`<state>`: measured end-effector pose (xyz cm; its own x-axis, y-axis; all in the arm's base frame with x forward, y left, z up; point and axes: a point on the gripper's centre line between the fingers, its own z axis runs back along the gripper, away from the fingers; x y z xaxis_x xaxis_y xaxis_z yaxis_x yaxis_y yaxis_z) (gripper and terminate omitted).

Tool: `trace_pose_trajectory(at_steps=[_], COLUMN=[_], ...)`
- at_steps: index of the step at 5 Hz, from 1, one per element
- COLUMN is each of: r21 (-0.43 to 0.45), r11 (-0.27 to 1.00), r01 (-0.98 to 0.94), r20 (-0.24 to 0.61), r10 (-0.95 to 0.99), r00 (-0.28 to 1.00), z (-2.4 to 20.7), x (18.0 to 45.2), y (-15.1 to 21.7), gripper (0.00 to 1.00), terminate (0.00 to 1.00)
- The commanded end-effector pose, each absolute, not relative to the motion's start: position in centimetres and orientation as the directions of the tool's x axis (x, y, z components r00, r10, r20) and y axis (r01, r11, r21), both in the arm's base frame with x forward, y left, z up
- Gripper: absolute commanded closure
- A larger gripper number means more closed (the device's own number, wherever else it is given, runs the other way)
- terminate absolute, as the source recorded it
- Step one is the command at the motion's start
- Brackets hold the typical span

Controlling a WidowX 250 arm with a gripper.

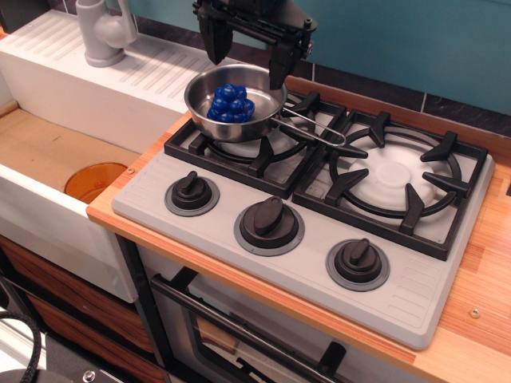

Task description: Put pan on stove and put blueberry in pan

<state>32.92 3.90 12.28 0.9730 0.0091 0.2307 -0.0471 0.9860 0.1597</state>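
The steel pan (257, 89) stands on the left burner of the grey stove (307, 187), its wire handle pointing right. The dark-blue blueberry cluster (231, 103) lies inside the pan, toward its left side. My black gripper (249, 65) hangs open and empty just above the pan's far rim, with one finger (216, 45) at the left and the other (281, 69) at the right. It touches neither the pan nor the blueberry.
Three black knobs (270, 223) line the stove's front. The right burner grate (394, 179) is bare. A white sink unit with a faucet (103, 30) stands to the left, with an orange disc (93, 180) in the basin. A wooden counter (479, 315) surrounds the stove.
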Motion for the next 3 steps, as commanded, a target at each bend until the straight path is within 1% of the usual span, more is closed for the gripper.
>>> trace_pose_trajectory(at_steps=[1,2,3], r21=[0.127,0.123,0.134], r11=[0.99,0.991,0.99], r01=[-0.059,-0.056,-0.04], r20=[0.278,0.28,0.267], r10=[0.021,0.019,0.003], r00=[0.96,0.96,0.964], z=[14.99,14.8,14.8], x=[32.5,32.51,32.99], y=[2.53,2.25,2.46], gripper=[0.0,0.0,0.0], terminate=[0.0,0.0,1.0])
